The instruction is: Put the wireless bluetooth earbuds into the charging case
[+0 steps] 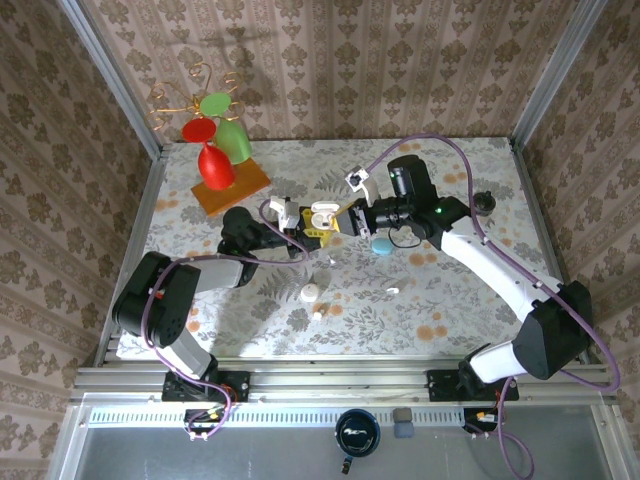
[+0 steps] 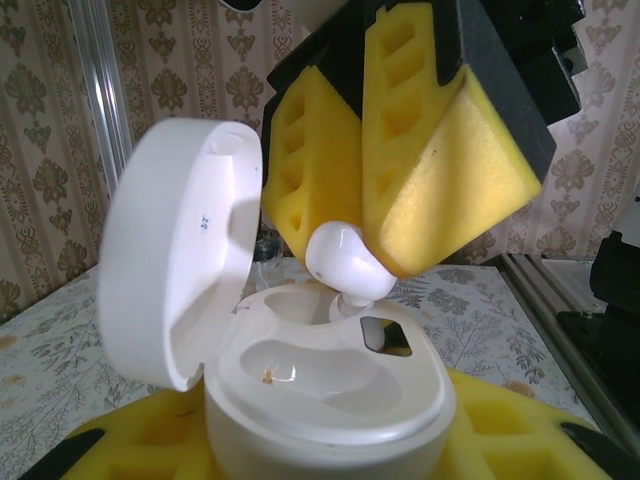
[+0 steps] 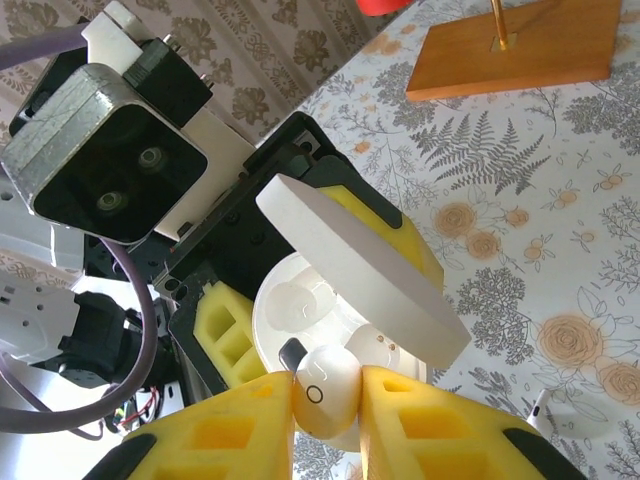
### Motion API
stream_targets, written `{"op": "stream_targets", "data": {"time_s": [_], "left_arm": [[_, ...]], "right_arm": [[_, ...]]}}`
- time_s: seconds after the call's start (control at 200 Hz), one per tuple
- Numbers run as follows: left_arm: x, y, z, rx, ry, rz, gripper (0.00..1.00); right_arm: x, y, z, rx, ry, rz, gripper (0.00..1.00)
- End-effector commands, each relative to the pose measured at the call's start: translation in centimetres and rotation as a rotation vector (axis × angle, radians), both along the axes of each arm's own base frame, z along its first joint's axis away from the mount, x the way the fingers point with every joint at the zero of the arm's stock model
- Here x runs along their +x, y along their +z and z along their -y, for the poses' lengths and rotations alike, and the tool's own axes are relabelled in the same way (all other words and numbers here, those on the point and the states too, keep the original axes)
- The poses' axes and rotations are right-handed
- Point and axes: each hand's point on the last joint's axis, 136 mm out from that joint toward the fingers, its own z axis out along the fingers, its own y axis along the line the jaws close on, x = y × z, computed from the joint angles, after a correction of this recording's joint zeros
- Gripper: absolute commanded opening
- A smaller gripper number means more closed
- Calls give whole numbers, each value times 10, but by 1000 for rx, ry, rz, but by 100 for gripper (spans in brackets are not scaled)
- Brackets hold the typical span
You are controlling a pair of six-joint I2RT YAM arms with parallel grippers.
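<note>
My left gripper [image 1: 308, 224] is shut on the white charging case [image 2: 330, 390], gripping its base between yellow pads [image 2: 140, 445]. The case's lid [image 2: 180, 250] stands open to the back. One socket [image 2: 300, 365] lies bare. My right gripper [image 3: 327, 405] is shut on a white earbud [image 3: 325, 390]. In the left wrist view this earbud [image 2: 345, 262] hangs tip-down over the case's far socket, touching its rim. From above, the right gripper [image 1: 346, 221] meets the case [image 1: 322, 214] at mid-table. More small white bits [image 1: 310, 293] [image 1: 392, 290] lie on the cloth in front.
A pale blue pebble-like case [image 1: 381, 246] lies just below the right gripper. A wooden stand [image 1: 232, 188] with red and green glass shapes [image 1: 215, 150] sits at the back left. A dark knob [image 1: 485, 201] sits at the right. Metal rails edge the table.
</note>
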Motion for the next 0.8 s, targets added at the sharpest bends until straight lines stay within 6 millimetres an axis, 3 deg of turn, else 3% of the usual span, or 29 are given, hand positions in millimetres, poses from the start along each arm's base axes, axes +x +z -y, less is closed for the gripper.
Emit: {"op": "stream_targets", "data": {"time_s": [0.0,0.215,0.24,0.375,0.465,0.585,0.795], "left_arm": [[-1,20,-1,-33,-15,51,38],[1,21,-3,-35,-4,56,38],[2,20,-4,-34,1,56,38],[4,19,-6,-34,15,58,38],[15,20,-19,-35,62,65,38],[24,23,-30,-39,118,82,38],[41,24,-53,-41,217,100,38]], "right_arm": [[4,5,3,-13,-39,11,27],[2,11,3,27,-51,17,41],[-3,24,6,47,-53,44,42],[-8,30,11,73,-74,67,48],[-11,30,16,83,-91,65,50],[-13,15,22,72,-129,32,51],[-23,-38,22,17,-169,-120,52]]}}
